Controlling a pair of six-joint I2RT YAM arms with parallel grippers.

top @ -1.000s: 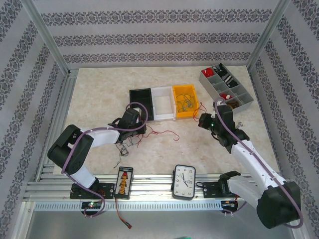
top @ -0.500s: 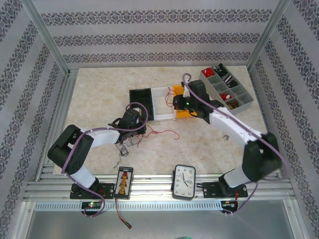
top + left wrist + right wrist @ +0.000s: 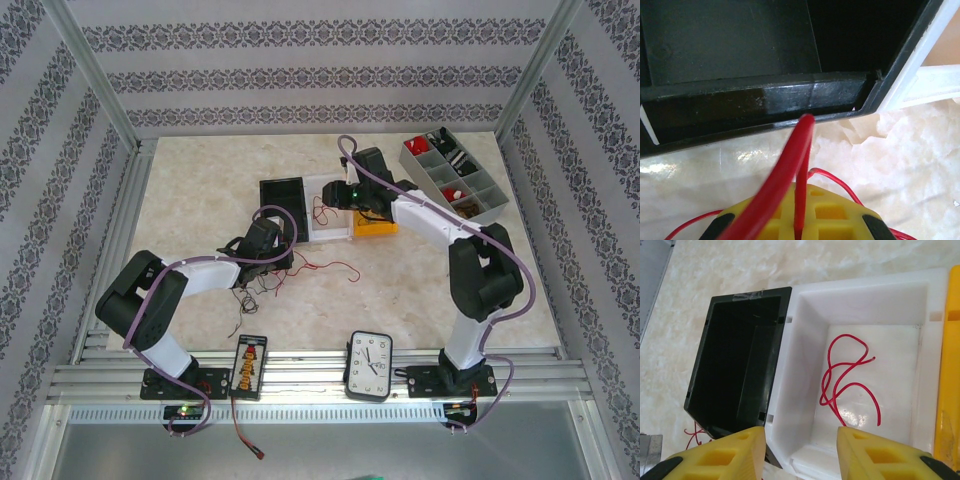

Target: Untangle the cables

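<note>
While the right tool hung open above the white bin, a loose red cable lay inside it. The left tool was clamped on another red cable beside the black bin on the surface.

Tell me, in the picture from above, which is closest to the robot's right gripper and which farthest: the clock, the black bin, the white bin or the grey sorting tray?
From the right gripper:
1. white bin, directly below it.
2. black bin, just left of the white one.
3. grey sorting tray, back right.
4. clock, near edge, between the arm bases.
</note>
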